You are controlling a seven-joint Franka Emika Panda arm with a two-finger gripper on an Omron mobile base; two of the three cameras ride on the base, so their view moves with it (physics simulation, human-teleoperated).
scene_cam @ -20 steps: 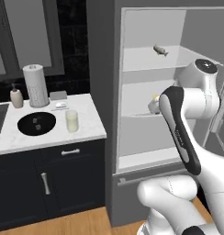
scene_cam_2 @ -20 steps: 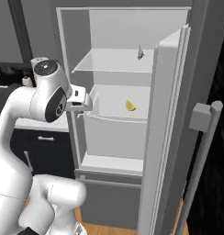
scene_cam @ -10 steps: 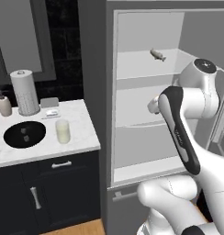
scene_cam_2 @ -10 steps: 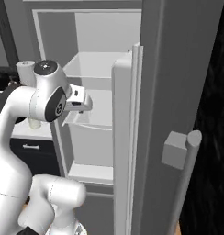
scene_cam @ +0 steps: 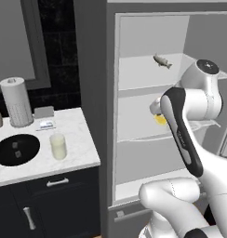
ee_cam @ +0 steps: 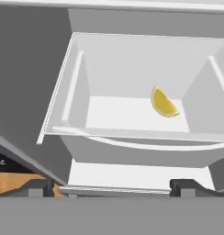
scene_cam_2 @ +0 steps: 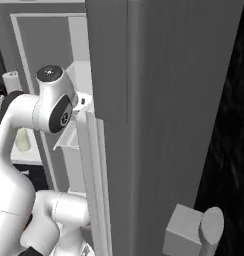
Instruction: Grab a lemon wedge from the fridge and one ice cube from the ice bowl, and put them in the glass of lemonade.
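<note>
In the left base view, the fridge (scene_cam: 148,60) is seen standing open, with a small grey fish (scene_cam: 162,61) on its upper white shelf and the lemon wedge (scene_cam: 160,119) on the middle shelf, partly hidden behind the arm. To the left, on the marble counter (scene_cam: 83,151), the glass of lemonade (scene_cam: 58,146) stands just beside the black ice bowl (scene_cam: 16,149), with a paper-towel roll (scene_cam: 16,102) behind them.

In the right base view, the open fridge door (scene_cam_2: 164,125) blocks most of the interior; the glass (scene_cam_2: 23,140) is glimpsed past the arm.

In the hand view, the wedge (ee_cam: 164,103) is seen lying on the shelf floor, right of centre, its long axis running diagonally from upper left to lower right. The pincer (ee_cam: 114,187) is spread wide, with nothing held or touched.
</note>
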